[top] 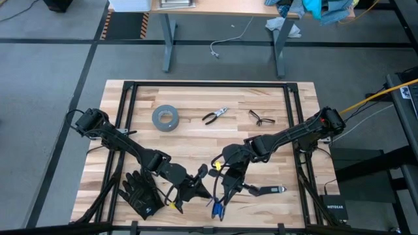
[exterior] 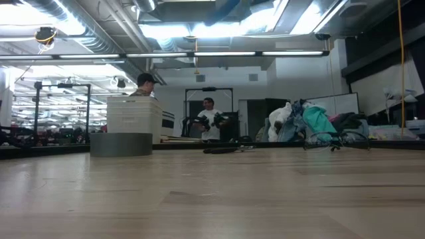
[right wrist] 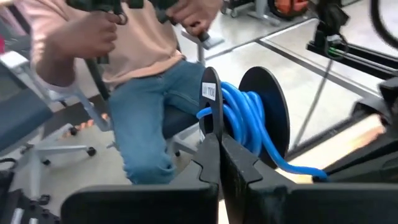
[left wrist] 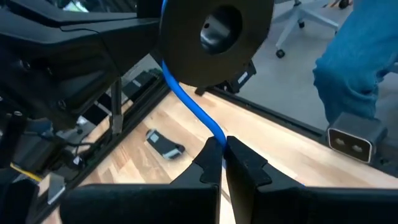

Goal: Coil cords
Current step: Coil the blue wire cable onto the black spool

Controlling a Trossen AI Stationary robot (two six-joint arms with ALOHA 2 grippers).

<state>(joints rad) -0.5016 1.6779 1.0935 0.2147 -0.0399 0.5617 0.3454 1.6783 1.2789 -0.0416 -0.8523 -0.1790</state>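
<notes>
Bright blue flexible cord (right wrist: 249, 115) wound on a black round spool (right wrist: 264, 118), raised above the pale wooden surface (top: 196, 137), well toward the near edge from the grey duct-tape ring (top: 166, 117). Right pincer (right wrist: 221, 149) clamped on the spool's front flange. Left pincer (left wrist: 225, 155) clamped on the blue strand leading off the spool. Black gloves (top: 140, 192) just beside the left arm. Seated person (right wrist: 124, 74) beyond the surface.

Tape roll (top: 166, 117): on table (top: 196, 98), left of pliers (top: 214, 115)
Safety glasses (top: 261, 118): right of pliers
Gloves (top: 140, 192): near front-left edge
</notes>
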